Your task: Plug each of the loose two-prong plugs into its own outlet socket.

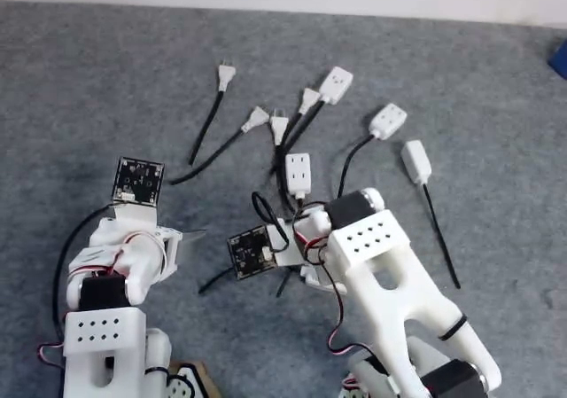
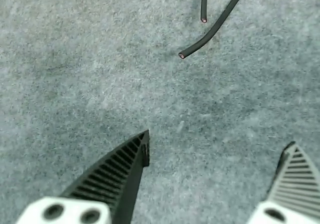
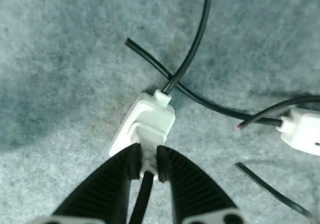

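Observation:
My right gripper is shut on a white two-prong plug whose black cord runs back between the fingers. The plug's front end meets a white outlet socket lying on the carpet; in the high view that socket is hidden beneath the right gripper. Loose plugs lie farther back, with other sockets to the right. My left gripper is open over bare carpet at the left, holding nothing.
Grey carpet covers the table. Black cords cross beyond the held socket, and two cut cord ends lie ahead of the left gripper. Another white piece lies beside the right gripper.

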Robot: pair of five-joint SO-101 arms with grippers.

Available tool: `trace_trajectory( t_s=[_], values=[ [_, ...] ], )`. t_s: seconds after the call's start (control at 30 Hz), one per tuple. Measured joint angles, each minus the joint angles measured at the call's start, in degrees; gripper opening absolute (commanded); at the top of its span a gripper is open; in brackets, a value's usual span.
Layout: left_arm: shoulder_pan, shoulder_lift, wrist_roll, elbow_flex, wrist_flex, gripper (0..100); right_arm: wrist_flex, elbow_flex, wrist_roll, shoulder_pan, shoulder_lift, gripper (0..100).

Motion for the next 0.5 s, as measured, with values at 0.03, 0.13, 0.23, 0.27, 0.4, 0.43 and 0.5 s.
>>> trace_trajectory(
  t_s=[0.03,0.13,0.23,0.27,0.4,0.43,0.5],
  values=[
    [0.00,0.00,0.00,0.00,0.00,40,-0.44,0.44,0.00,-0.18,-0.09,0.9],
    [0.00,0.00,0.00,0.00,0.00,40,-2.29,2.64,0.00,-0.26,-0.53,0.9],
    [0.00,0.00,0.00,0.00,0.00,40,-4.92,5.89,0.00,-0.26,-0.70,0.9],
    [0.00,0.00,0.00,0.00,0.00,40,-5.89,6.86,0.00,-0.44,-0.79,0.9],
    [0.00,0.00,0.00,0.00,0.00,40,-10.20,10.64,-0.88,-0.44,-0.88,0.9],
    [0.00,0.00,0.00,0.00,0.00,40,-10.90,11.43,-0.97,-0.44,-0.88,0.9],
    [0.00,0.00,0.00,0.00,0.00,40,-11.78,12.48,-1.23,-0.44,-0.97,0.9]
  ],
)
